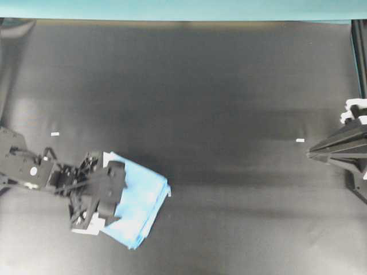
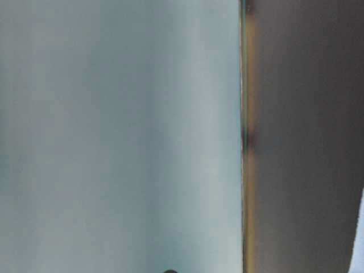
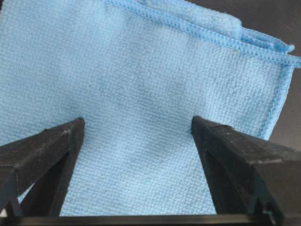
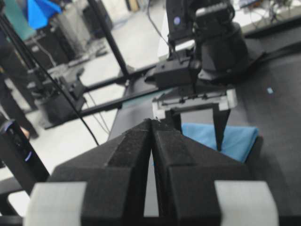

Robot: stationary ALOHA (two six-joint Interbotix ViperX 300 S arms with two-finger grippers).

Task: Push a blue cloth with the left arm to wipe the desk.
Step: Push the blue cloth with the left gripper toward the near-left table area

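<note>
Black desk (image 1: 218, 103) stretches bare rightward — I see my left claw (image 1: 109, 195), fingers apart, pressing the blue cloth (image 1: 140, 203), corners diagonal; right claw (image 1: 312, 153) together.

Left claw (image 3: 136, 125) spread wide; right claw (image 4: 151, 123) closed.

One cloth (image 1: 140, 206), blue and folded, lies on one black worktop (image 1: 218, 86). Two black arms are here: the left arm (image 1: 34, 169) and a right arm (image 1: 350, 149), each carrying one end effector, left (image 1: 94, 220) and right (image 1: 309, 153). Two white tape marks (image 1: 55, 134) show on the worktop. One teal strip (image 1: 183, 8) runs along its far edge.
</note>
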